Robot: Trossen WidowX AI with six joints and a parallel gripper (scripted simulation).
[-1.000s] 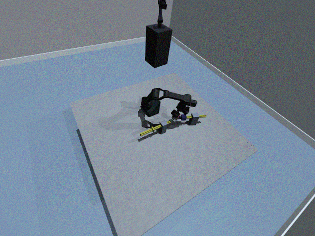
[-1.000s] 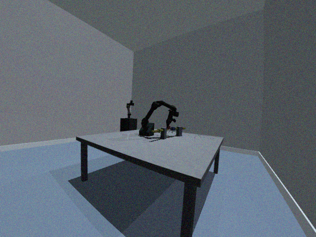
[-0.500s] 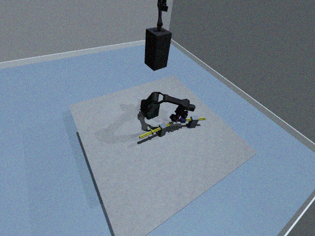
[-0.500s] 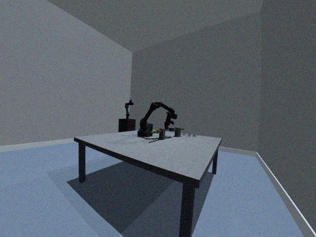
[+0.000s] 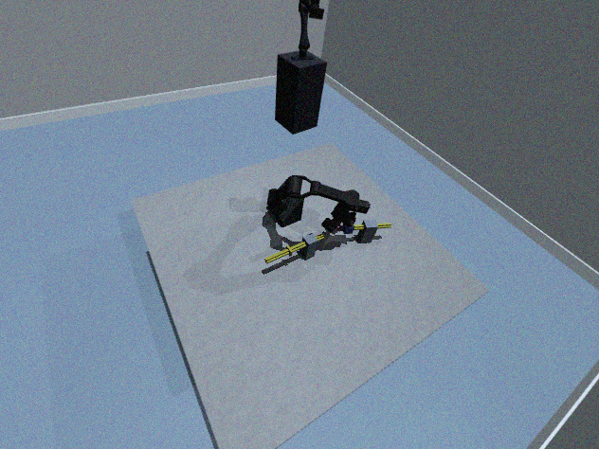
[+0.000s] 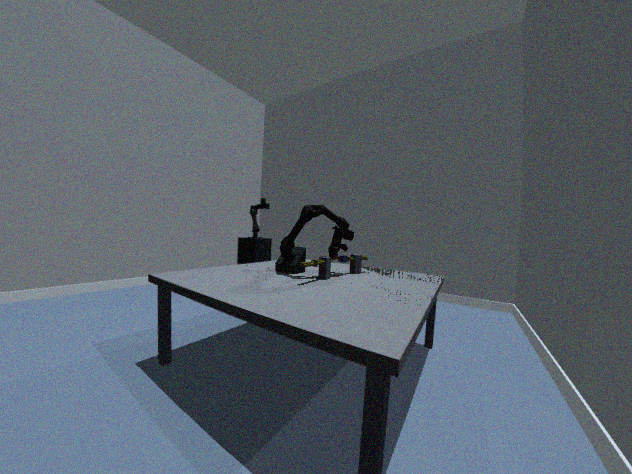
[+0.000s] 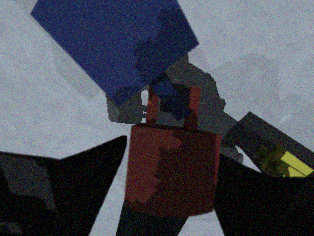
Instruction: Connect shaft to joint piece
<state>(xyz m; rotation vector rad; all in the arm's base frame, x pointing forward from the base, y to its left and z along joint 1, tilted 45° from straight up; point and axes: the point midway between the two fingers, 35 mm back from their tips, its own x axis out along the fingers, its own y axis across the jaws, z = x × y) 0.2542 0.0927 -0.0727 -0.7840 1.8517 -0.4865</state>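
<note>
The red square joint piece (image 7: 172,170) is hinged to the blue end (image 7: 115,45) (image 5: 348,229) (image 6: 343,258) of the fixed shaft (image 5: 385,225), which is held in the right grey block (image 5: 367,235) (image 6: 356,265). The second shaft (image 5: 277,256) (image 7: 297,165) runs through the left grey block (image 5: 309,247) (image 6: 324,268); its end is short of the joint piece. My gripper (image 7: 160,143) (image 5: 334,227) is partly open, lowered around the joint piece. The left fingertip is beside it; the right fingertip is hidden by it. I cannot tell whether they touch it. Its opening is not visible.
The table top (image 5: 338,348) (image 6: 306,306) carries both blocks and the arm base (image 5: 286,210) (image 6: 290,261). The shafts lie in front of the base. The second shaft has a yellow crosspiece (image 5: 289,250). A black pedestal (image 5: 299,91) (image 6: 254,250) with another arm stands beyond the table.
</note>
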